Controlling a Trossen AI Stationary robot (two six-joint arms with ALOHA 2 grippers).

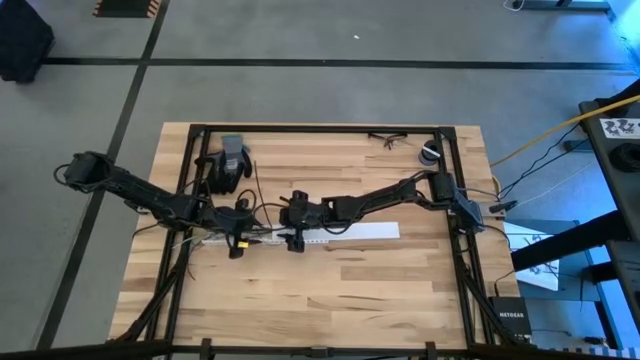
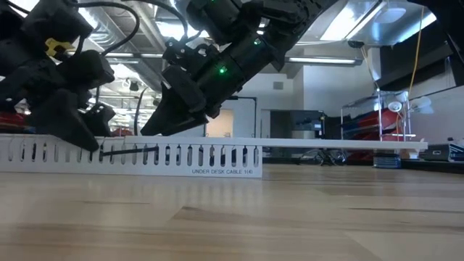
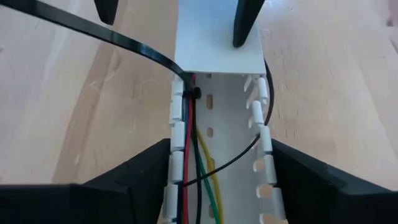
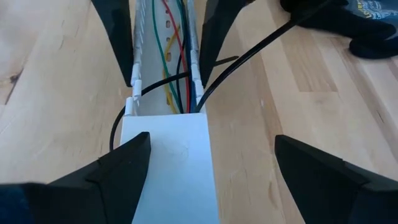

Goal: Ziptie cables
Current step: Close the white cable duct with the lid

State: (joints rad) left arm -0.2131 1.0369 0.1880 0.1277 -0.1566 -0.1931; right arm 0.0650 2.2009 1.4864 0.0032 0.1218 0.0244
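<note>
Table [image 1: 340, 280]: wooden, carrying white channel [image 1: 360, 231].
Cables [image 3: 194, 149]: inside channel.
Ziptie [image 3: 112, 38]: looped around cables.
Left hand [image 3: 217, 186]: gripping channel.
Right hand [image 4: 208, 168]: open, straddling channel.

Right gripper [image 4: 208, 165] straddles the white channel [image 4: 171, 162], fingers spread; coloured cables [image 4: 177, 56] run inside, left gripper [image 4: 163, 37] opposite.

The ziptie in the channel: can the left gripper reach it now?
Probably yes. The left gripper is gripping the white channel, and the ziptie around the cables lies just ahead, nothing between.
</note>
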